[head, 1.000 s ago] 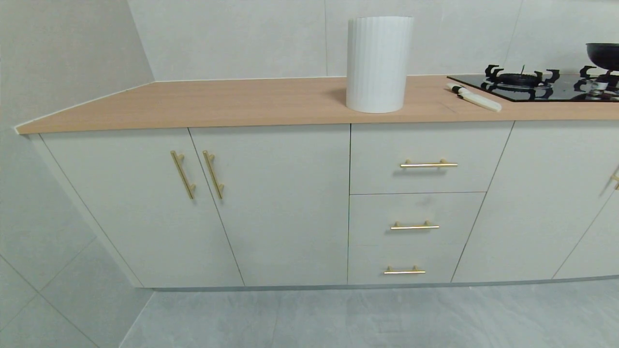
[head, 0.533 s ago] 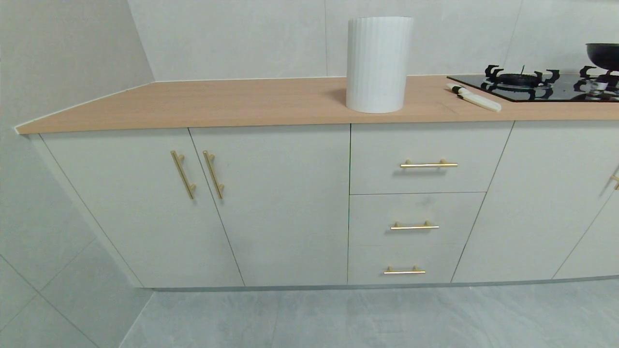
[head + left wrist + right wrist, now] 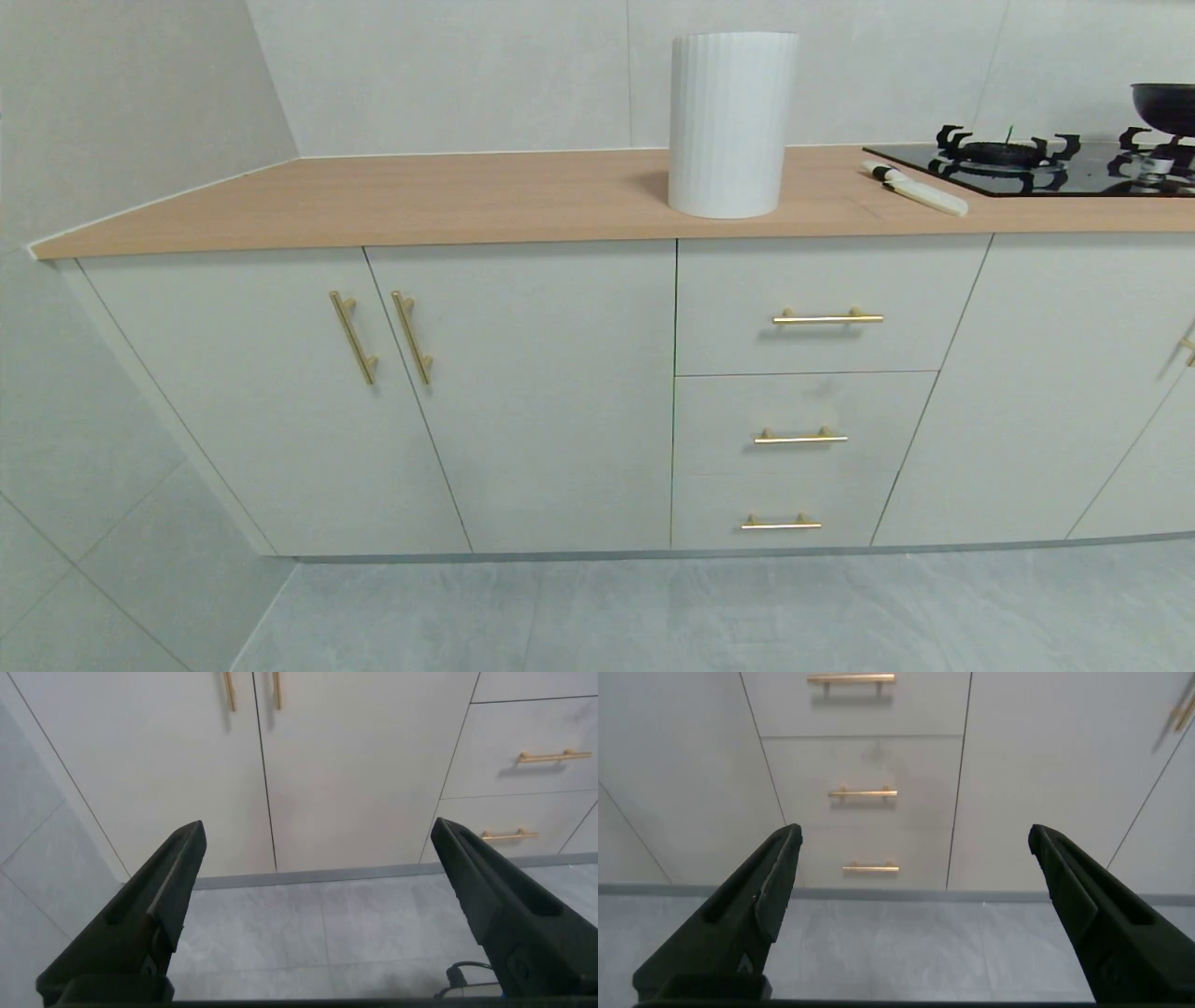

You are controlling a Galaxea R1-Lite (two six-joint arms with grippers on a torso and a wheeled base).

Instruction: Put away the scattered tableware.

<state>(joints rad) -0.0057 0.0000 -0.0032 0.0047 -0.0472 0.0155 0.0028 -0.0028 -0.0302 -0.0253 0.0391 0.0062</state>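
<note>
Item: one pale-handled utensil (image 3: 915, 187), seemingly a knife, lying flat near the front edge of the worktop (image 3: 420, 196), just beside the hob's (image 3: 1027, 173) front corner; a white ribbed holder (image 3: 731, 126) stands near it, toward the robot's left. Left gripper (image 3: 316, 831) and right gripper (image 3: 913, 835) both have their fingers spread wide and empty, held low facing the cabinet fronts and floor. Recommended handling: lift the right arm to worktop height, since it is probably nearer, then close across the handle, not the blade.
</note>
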